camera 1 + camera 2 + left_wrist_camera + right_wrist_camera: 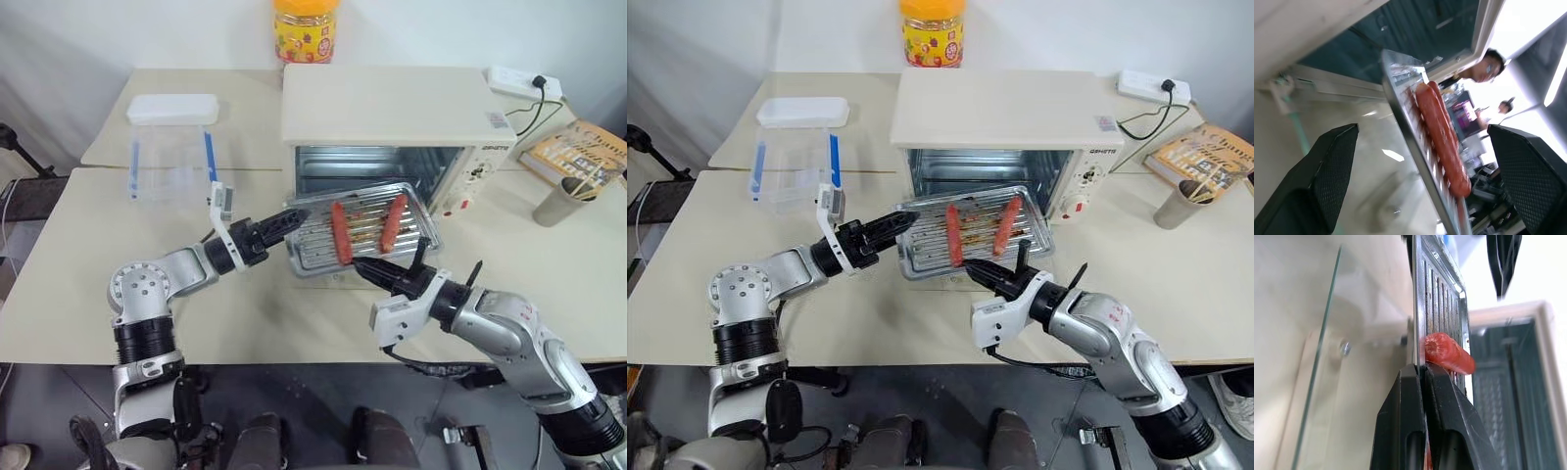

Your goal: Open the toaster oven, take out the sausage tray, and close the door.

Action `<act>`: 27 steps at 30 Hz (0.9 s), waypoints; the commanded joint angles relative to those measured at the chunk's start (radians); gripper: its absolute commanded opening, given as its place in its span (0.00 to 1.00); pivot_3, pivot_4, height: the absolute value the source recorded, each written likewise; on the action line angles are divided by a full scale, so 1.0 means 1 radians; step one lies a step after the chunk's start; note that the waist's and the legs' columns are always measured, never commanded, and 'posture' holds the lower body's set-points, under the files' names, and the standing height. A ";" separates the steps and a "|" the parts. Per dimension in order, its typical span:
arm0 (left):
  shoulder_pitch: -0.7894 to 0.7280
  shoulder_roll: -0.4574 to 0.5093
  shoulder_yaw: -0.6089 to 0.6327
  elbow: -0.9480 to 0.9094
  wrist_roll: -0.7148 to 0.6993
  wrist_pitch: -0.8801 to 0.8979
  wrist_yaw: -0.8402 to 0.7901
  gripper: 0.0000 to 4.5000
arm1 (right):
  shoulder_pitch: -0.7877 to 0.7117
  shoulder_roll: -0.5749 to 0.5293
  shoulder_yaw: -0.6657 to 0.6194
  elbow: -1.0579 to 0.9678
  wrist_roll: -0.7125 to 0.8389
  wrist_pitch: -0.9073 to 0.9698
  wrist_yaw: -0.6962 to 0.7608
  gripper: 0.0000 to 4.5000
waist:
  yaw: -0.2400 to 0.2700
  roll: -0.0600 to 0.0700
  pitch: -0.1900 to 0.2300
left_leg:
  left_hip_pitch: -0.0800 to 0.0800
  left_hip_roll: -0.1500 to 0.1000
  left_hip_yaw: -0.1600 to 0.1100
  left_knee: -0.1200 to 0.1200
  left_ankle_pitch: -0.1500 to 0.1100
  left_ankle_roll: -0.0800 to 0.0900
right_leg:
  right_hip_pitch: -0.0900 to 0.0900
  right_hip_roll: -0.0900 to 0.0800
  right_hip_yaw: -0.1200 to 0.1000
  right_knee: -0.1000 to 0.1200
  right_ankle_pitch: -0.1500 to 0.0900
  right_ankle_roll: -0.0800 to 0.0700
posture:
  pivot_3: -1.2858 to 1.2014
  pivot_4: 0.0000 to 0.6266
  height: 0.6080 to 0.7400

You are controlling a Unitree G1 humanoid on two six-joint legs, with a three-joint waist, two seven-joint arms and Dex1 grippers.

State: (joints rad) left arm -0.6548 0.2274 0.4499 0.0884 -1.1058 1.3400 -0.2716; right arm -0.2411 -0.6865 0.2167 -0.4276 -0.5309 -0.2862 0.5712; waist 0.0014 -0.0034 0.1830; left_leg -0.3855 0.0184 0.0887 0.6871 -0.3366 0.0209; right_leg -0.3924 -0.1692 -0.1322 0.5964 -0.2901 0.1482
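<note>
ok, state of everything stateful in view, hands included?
toaster oven: cavity open and empty
door: folded down flat
sausage tray: out of the oven, above the door, gripped by its near edge
sausages: both on the tray
right hand: shut on the tray's rim
left hand: open at the tray's left edge
clear box: lid on

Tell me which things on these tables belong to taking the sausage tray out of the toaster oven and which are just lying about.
Job: toaster oven, its open door, sausage tray with two sausages, right gripper shut on the tray's near edge, left gripper open at its left edge.

Lying about: clear plastic box, yellow-lidded jar, power strip, book, cup.
</note>
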 commanded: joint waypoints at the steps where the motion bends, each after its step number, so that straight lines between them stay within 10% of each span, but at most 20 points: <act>1: -0.020 -0.035 0.074 -0.004 -0.120 0.053 0.114 0.74 | -0.010 0.000 -0.007 -0.022 0.029 -0.024 0.011 0.00 | 0.000 0.000 0.000 | 0.000 0.000 0.000 0.000 0.000 0.000 | 0.000 0.000 0.000 0.000 0.000 0.000 | 0.52 0.24 1.00; 12: 0.006 -0.043 0.107 0.057 -0.412 0.109 0.384 0.00 | -0.043 -0.005 -0.010 0.004 0.067 -0.032 0.036 0.00 | 0.000 0.000 0.000 | 0.000 0.000 -0.003 0.000 0.000 0.000 | 0.000 0.000 0.001 0.000 0.000 0.000 | 0.52 0.24 1.00; 19: 0.080 0.003 0.003 0.098 -0.760 0.006 0.577 0.00 | -0.041 0.003 -0.022 0.002 0.188 -0.005 0.103 0.00 | -0.001 0.000 0.000 | 0.001 0.000 -0.004 0.000 0.000 0.000 | 0.000 0.000 0.001 0.000 0.000 0.000 | 0.52 0.24 1.00; 27: 0.185 0.064 -0.024 0.031 -0.866 -0.070 0.571 0.00 | -0.010 -0.043 -0.068 -0.007 0.288 -0.024 0.141 0.53 | 0.000 0.000 0.000 | 0.001 -0.001 -0.004 0.000 0.000 0.000 | 0.000 0.000 0.002 0.001 0.000 0.000 | 0.52 0.24 1.00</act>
State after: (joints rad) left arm -0.4785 0.2802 0.4035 0.1656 -1.9240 1.2820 0.3393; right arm -0.2608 -0.7076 0.1912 -0.4094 -0.2854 -0.2887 0.7052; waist 0.0018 -0.0039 0.1826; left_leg -0.3847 0.0178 0.0844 0.6876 -0.3366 0.0208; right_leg -0.3920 -0.1692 -0.1306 0.5971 -0.2900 0.1480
